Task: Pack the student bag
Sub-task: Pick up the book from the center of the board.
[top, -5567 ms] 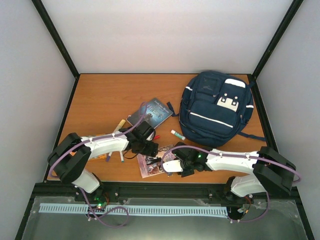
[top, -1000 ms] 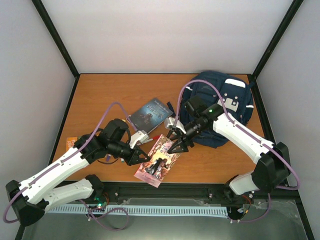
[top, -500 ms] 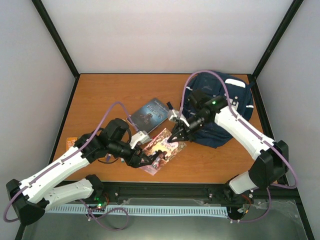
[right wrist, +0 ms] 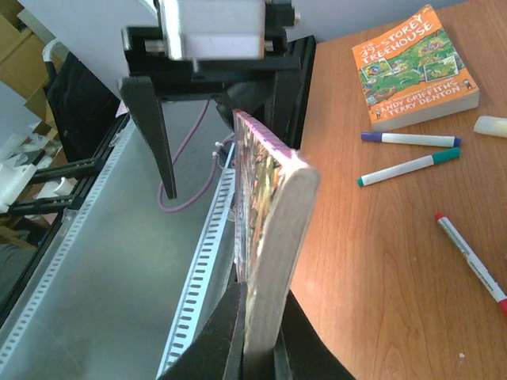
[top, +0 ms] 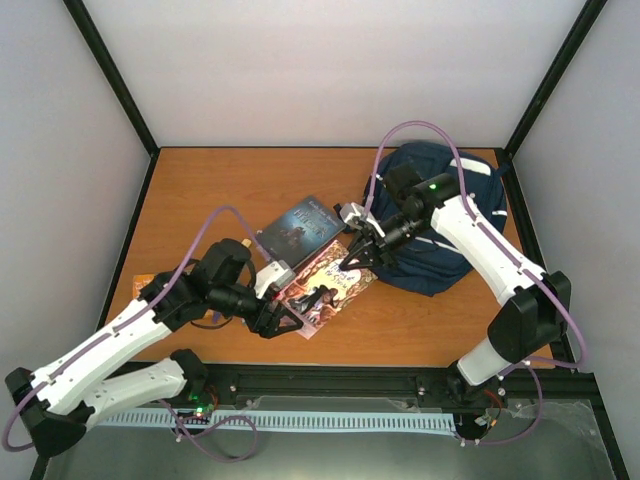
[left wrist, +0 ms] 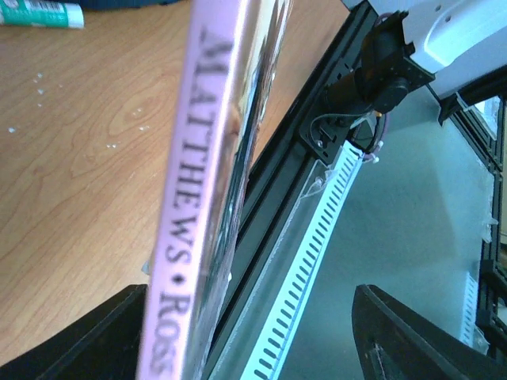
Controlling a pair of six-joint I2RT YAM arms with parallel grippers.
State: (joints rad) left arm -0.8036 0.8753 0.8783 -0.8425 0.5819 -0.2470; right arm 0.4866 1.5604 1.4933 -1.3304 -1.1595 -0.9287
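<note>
The student bag (top: pixel 425 265), navy with white stripes, lies at the back right of the table, partly under my right arm. My right gripper (top: pixel 354 254) (right wrist: pixel 261 305) is shut on the far edge of a pink paperback (top: pixel 325 283) (right wrist: pixel 277 229) and holds it tilted off the table beside the bag. My left gripper (top: pixel 285 320) (left wrist: pixel 245 348) stands open around the book's near end. The pink spine (left wrist: pixel 190 198) passes close to its left finger (left wrist: pixel 79 340) and far from the right one.
A dark blue book (top: pixel 300 225) lies left of the bag. An orange book (right wrist: pixel 412 67) (top: pixel 143 282) and several markers (right wrist: pixel 408 154) lie on the left side, a red marker (right wrist: pixel 471 261) nearer. A glue stick (left wrist: pixel 40 12) lies on the wood. The table's black front rail (top: pixel 330 380) is close.
My right gripper closed on the pink book and drew it up toward the bag. My left gripper opened and let go of the book's near end.
</note>
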